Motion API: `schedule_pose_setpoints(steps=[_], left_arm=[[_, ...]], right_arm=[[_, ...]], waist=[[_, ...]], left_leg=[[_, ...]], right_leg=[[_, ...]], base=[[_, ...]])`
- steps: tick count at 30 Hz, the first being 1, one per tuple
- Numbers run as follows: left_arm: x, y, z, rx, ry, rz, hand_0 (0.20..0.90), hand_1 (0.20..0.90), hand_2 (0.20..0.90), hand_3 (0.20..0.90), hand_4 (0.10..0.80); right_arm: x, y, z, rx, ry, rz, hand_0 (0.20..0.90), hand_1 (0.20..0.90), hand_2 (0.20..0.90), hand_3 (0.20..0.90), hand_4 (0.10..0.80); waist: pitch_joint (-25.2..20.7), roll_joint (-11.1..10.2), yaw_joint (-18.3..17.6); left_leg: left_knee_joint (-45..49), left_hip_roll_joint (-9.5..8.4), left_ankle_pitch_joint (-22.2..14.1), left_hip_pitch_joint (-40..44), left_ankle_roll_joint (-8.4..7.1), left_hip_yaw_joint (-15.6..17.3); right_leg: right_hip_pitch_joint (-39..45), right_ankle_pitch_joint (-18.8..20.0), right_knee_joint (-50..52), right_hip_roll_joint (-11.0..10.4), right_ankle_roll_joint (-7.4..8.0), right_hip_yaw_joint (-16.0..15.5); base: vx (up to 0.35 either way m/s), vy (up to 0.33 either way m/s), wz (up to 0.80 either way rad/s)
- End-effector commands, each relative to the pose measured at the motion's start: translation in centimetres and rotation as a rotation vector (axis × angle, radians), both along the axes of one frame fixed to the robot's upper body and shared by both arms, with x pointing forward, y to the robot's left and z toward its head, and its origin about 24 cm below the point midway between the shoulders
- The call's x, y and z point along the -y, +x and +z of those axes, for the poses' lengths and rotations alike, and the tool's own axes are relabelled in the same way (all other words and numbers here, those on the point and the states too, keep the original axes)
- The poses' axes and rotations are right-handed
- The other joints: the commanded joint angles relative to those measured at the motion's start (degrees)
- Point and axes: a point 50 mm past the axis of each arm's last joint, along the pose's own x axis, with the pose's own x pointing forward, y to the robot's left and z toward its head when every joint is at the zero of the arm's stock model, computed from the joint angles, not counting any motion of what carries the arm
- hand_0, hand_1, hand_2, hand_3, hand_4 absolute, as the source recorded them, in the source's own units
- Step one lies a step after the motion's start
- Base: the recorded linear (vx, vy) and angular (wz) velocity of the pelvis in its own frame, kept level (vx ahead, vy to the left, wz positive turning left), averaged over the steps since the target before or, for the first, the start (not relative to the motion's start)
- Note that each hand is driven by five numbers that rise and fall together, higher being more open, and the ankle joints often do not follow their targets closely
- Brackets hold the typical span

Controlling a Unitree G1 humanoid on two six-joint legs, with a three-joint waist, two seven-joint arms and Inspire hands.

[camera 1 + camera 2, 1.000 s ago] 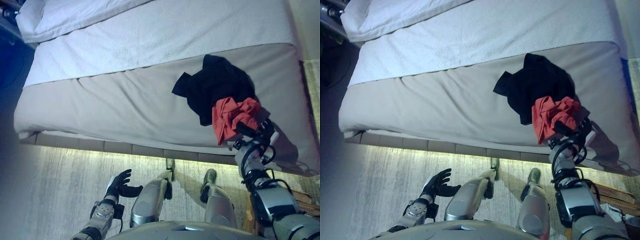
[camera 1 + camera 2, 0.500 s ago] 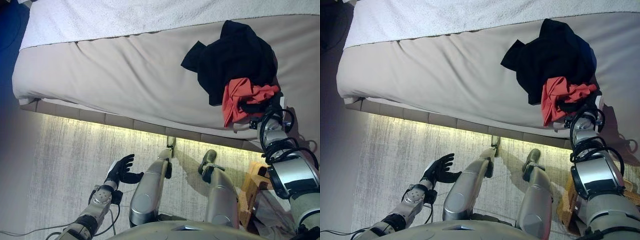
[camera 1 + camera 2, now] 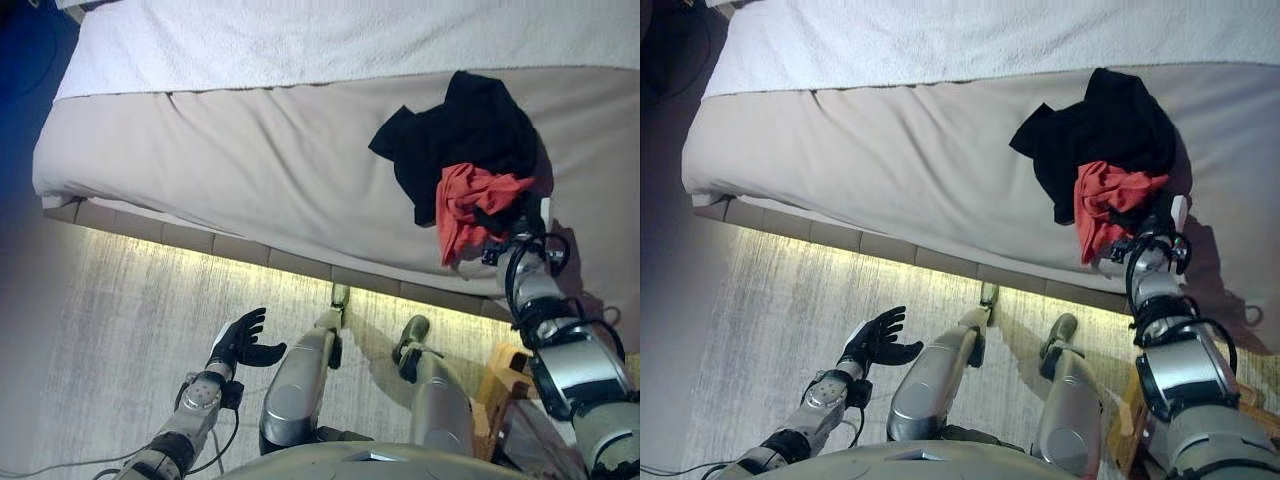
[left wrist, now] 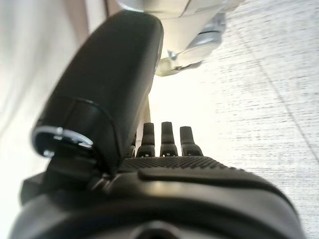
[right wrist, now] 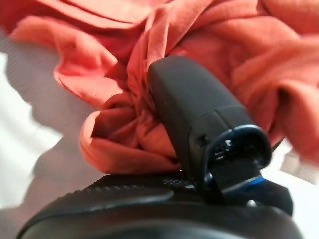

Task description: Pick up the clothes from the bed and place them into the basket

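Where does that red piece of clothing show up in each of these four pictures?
Left eye view: red garment on the bed's right side, overlapping the black garment.
Right eye view: same spot, just above the right hand.
Left wrist view: not in it.
Right wrist view: fills the picture, bunched round the thumb.
Shared landmark: the black garment.

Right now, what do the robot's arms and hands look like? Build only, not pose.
Both arms are silver-grey with rounded metal segments and darker joint rings. Each ends in a black hand: the left hand has ribbed, textured fingers and a smooth glossy thumb shell; the right hand shows the same glossy thumb cover with a blue-edged fitting at its base.
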Motion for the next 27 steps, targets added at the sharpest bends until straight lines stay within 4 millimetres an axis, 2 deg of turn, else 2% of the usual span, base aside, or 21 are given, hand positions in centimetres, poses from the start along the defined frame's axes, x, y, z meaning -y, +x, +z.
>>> schedule_pose_setpoints(steps=[1,2,4,8,11,16,19,24,26,27], left_arm=[[-2.8,-2.3,-0.2,-0.024,0.083,0.064,0.900,0.900,0.900,0.900,0.800],[-2.8,-2.4,-0.2,-0.028,0.084,0.066,0.900,0.900,0.900,0.900,0.800],[-2.8,-3.2,-0.7,-0.052,0.092,0.078,0.900,0.900,0.900,0.900,0.800],[-2.9,-4.9,-1.5,-0.104,0.117,0.089,0.900,0.900,0.900,0.900,0.800],[-3.2,-5.5,-1.8,-0.131,0.131,0.105,0.900,0.900,0.900,0.900,0.800],[-3.2,-6.6,-2.2,-0.166,0.146,0.114,0.900,0.900,0.900,0.900,0.800],[-2.9,-6.7,-2.4,-0.179,0.146,0.111,0.900,0.900,0.900,0.900,0.800],[-2.2,-6.2,-2.5,-0.197,0.143,0.076,0.900,0.900,0.900,0.900,0.800],[-2.0,-6.2,-2.6,-0.202,0.141,0.065,0.900,0.900,0.900,0.900,0.800],[-1.4,-6.6,-2.9,-0.210,0.127,0.066,0.900,0.900,0.900,0.900,0.800]], right_arm=[[-1.1,-0.1,2.4,0.256,0.051,-0.011,0.300,0.300,0.300,0.200,0.100],[-1.1,-0.3,2.2,0.254,0.053,-0.014,0.300,0.300,0.300,0.200,0.100],[-0.9,-2.3,0.1,0.233,0.092,-0.041,0.300,0.300,0.300,0.200,0.100],[-0.4,-4.4,-1.5,0.242,0.159,-0.084,0.300,0.300,0.300,0.200,0.100],[-0.1,-5.3,-1.5,0.304,0.234,-0.103,0.300,0.300,0.300,0.200,0.100],[-1.4,-6.9,-0.9,0.412,0.259,-0.080,0.300,0.300,0.300,0.200,0.100],[-2.0,-8.4,1.0,0.548,0.230,-0.070,0.300,0.300,0.300,0.200,0.100],[-2.1,-9.7,2.6,0.646,0.178,-0.106,0.300,0.300,0.300,0.200,0.100],[-1.9,-9.9,2.8,0.661,0.171,-0.123,0.300,0.300,0.300,0.200,0.100],[-2.0,-10.1,3.1,0.684,0.167,-0.125,0.300,0.300,0.300,0.200,0.100]], waist=[[-5.9,-5.4,-1.3],[-6.1,-5.5,-1.4],[-8.1,-6.5,-2.6],[-10.5,-7.5,-4.1],[-12.1,-8.0,-5.4],[-14.5,-8.8,-7.5],[-16.5,-9.4,-10.1],[-18.3,-10.2,-12.5],[-18.4,-10.6,-12.6],[-17.7,-11.3,-11.5]], left_leg=[[0.9,0.77,-4.6,3.1,0.12,2.3],[0.7,0.78,-4.6,3.4,0.11,2.4],[-0.6,0.83,-4.7,5.4,0.27,2.8],[-3.2,0.97,-4.7,8.8,0.50,3.8],[-4.7,0.96,-4.9,10.9,0.68,4.4],[-5.9,0.90,-5.6,13.9,0.99,5.4],[-6.5,1.39,-6.3,16.4,1.18,6.6],[-4.2,2.24,-7.6,18.3,0.46,7.3],[-1.7,2.70,-8.2,17.7,0.03,6.8],[3.9,1.86,-9.2,15.9,-0.06,-0.8]], right_leg=[[7.8,7.8,-10.8,-0.3,4.20,1.5],[8.1,7.8,-11.1,-0.2,4.26,1.6],[9.7,8.6,-12.7,0.1,4.61,2.2],[11.9,9.3,-14.9,0.9,4.99,3.3],[13.1,9.6,-16.2,1.5,5.09,4.4],[14.6,10.0,-17.5,2.2,5.24,6.0],[16.1,9.9,-18.1,2.9,5.23,7.4],[17.9,9.5,-18.7,3.8,4.49,9.4],[18.0,9.5,-18.6,3.7,4.19,9.7],[18.5,10.0,-18.2,3.5,3.83,12.1]], base=[[0.068,-0.030,-0.06],[0.071,-0.030,-0.14],[0.086,-0.035,-0.09],[0.084,-0.040,-0.08],[0.018,-0.043,-0.09],[-0.008,-0.047,-0.13],[-0.017,-0.071,-0.13],[-0.024,-0.032,-0.22],[-0.023,0.019,-0.18],[-0.015,0.068,-0.30]])
